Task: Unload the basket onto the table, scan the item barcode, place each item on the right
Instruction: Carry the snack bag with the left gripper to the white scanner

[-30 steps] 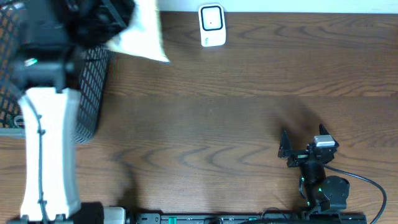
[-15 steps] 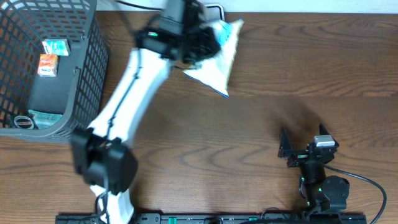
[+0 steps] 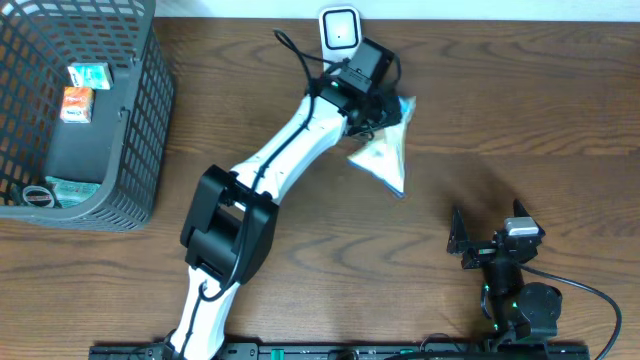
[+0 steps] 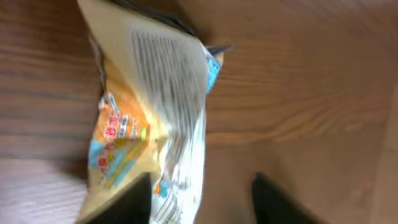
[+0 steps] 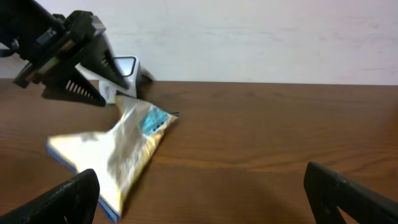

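Note:
The item, a yellow and silver snack bag (image 3: 383,150), shows blurred just below the white scanner (image 3: 340,35) at the table's far edge. My left gripper (image 3: 385,112) hovers over the bag's top end. In the left wrist view its jaws (image 4: 202,199) stand apart: the bag (image 4: 149,106) lies against the left finger, with bare wood between it and the right finger. The right wrist view shows the bag (image 5: 124,155) slanting from the left gripper (image 5: 68,56) down to the table, in front of the scanner (image 5: 124,65). My right gripper (image 3: 488,222) rests open and empty at the front right.
A dark wire basket (image 3: 140,150) stands at the far left with a few small packages (image 3: 78,92) inside. A wall runs behind the scanner. A cable (image 3: 590,295) trails from the right arm's base.
The left arm swung from over the basket to the right with the bag, down in front of the scanner. Its jaws have parted. The right arm has not moved.

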You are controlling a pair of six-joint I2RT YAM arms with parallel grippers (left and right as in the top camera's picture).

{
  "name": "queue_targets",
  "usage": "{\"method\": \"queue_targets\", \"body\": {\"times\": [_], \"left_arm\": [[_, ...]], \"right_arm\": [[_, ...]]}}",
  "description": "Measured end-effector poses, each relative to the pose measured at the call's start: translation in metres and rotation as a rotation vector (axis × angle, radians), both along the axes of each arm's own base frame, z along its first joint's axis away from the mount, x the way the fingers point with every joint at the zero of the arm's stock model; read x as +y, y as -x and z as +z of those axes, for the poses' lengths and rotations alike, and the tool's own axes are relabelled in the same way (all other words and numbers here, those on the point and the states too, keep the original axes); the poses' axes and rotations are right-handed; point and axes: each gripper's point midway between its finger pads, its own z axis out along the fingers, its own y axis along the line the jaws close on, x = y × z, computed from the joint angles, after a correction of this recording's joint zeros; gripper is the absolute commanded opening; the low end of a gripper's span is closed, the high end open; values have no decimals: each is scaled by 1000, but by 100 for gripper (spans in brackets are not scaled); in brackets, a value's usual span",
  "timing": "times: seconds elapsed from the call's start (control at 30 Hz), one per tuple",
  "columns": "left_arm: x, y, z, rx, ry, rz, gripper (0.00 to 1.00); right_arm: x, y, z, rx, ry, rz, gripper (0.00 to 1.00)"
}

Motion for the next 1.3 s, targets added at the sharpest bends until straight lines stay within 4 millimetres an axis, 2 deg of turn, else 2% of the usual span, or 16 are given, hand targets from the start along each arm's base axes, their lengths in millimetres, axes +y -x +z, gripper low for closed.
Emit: {"method": "queue_targets", "body": {"times": [0.17, 0.27, 0.33, 0.4, 0.5, 0.63, 0.67, 0.73, 0.8, 0.9, 1.0, 1.13, 1.3], "left_arm": [[0, -4, 2, -21, 2, -7, 67], [12, -13, 8, -47, -3, -7, 67], [24, -19, 21, -85, -9, -16, 65], [39, -24, 42, -142, -15, -30, 60], [66, -26, 95, -264, -22, -55, 42], [97, -17, 171, -439, -21, -72, 40], [102, -14, 184, -470, -20, -77, 40], [104, -9, 198, -507, -21, -87, 29], [103, -8, 197, -515, -30, -104, 13], [96, -10, 182, -493, -43, -127, 11], [77, -15, 163, -477, -45, -158, 10], [31, -9, 129, -467, -48, -258, 10], [-14, 5, 81, -460, -103, -395, 10]], "right_arm": [[0, 0, 0, 0, 0, 0, 99], [0, 0, 0, 0, 0, 0, 99], [0, 0, 0, 0, 0, 0, 99], [0, 0, 0, 0, 0, 0, 99], [0, 0, 0, 0, 0, 0, 99], [0, 0, 0, 0, 0, 0, 99], [0, 0, 0, 0, 0, 0, 99], [0, 0, 0, 0, 0, 0, 99], [0, 0, 0, 0, 0, 0, 99], [0, 0, 0, 0, 0, 0, 99], [0, 0, 0, 0, 0, 0, 99], [0, 0, 0, 0, 0, 0, 99], [0, 0, 0, 0, 0, 0, 99]]}}
